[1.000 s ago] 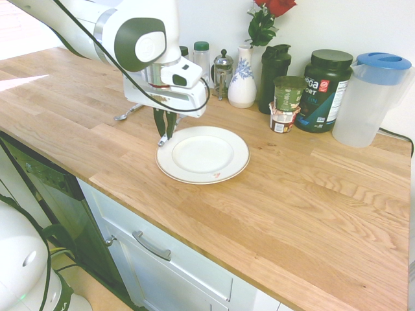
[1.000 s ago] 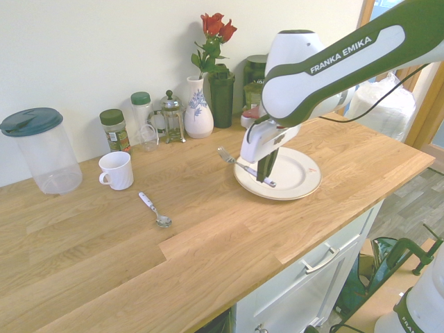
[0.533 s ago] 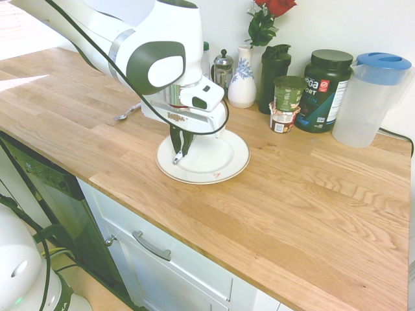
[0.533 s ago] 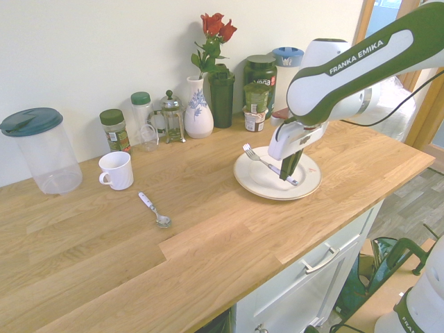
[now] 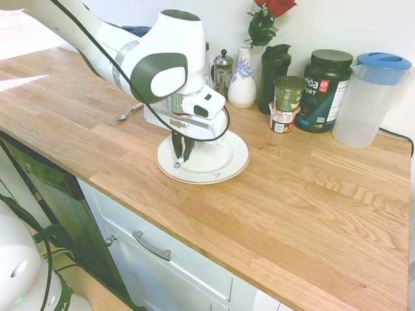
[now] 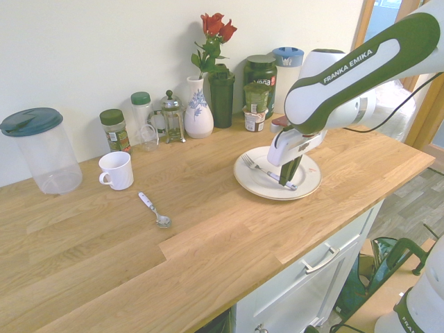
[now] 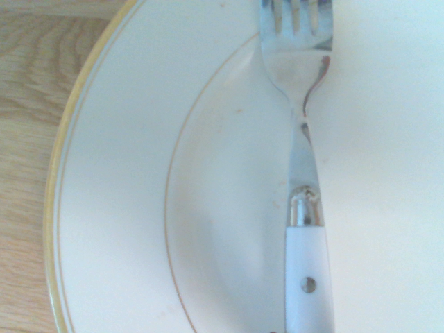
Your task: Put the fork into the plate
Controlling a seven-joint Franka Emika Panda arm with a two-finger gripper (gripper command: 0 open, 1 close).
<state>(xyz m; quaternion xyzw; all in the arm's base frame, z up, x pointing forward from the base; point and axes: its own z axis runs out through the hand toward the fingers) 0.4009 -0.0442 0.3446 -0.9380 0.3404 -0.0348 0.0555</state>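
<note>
Oak-plank counter, round gold-rimmed white plate (image 5: 224, 162), white-handled steel fork (image 6: 267, 172) above.

One plate (image 6: 311, 182), one fork (image 6: 262, 168) and one spoon (image 6: 154, 210) are showing on the surface (image 6: 208, 243). One white mug (image 6: 116, 170), one flowered vase (image 6: 198, 108) holding roses, one French press (image 6: 172, 116), two lidded pitchers (image 6: 39, 150) and one large dark tub (image 5: 324, 91) are standing along the wall.
</note>
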